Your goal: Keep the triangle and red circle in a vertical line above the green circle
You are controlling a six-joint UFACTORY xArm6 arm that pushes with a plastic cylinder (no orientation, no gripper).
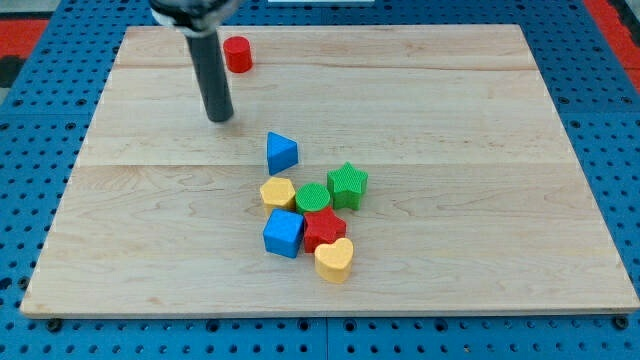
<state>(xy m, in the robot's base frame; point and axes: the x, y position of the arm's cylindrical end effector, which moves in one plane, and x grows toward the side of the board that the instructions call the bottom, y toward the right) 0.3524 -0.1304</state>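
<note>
Red circle (237,54) sits near the board's top edge, tip (219,117) (a bare rod, nothing to open or close) below-left of it; an off-centre push risks sliding it past the blue triangle (281,153) and green circle (313,198) line.

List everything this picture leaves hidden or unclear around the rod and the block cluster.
- Camera view: the rod above my tip is cut off by the view's top edge; its mount is blurred.
- The green circle is partly hidden by the red star in front.
- Whether the yellow hexagon touches the blue triangle cannot be told.
- The red circle stands clear, but its far side is unseen.
</note>
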